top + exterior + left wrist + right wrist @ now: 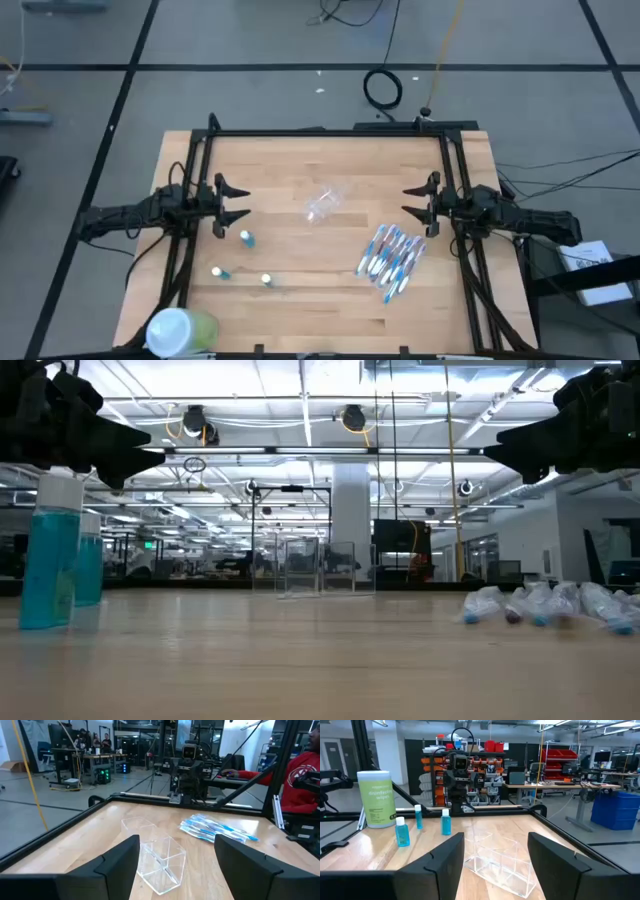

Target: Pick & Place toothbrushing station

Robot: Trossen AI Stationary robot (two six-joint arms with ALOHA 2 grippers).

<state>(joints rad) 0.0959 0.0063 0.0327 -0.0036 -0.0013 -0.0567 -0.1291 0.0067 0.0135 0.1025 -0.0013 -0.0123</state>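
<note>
The small clear plastic holder with compartments stands upright at the table's middle, between my two grippers and touched by neither. Several blue-and-white toothbrushes (392,255) lie in a loose bundle to the right of the middle, nearer the front edge. Three tiny white-capped teal tubes (246,238) (218,271) (267,280) stand upright at the left front. My left gripper (235,205) hovers open to the holder's left, pointing level at the cup (160,862). Facing it from the holder's right, my right gripper (415,205) is open too, with the holder (502,860) just ahead.
A larger green canister with a white lid (180,330) stands at the near left corner. A black frame rail (330,131) runs along the table's far edge. A person in red (300,775) sits beyond the table's right side. Bare wood lies at the middle front.
</note>
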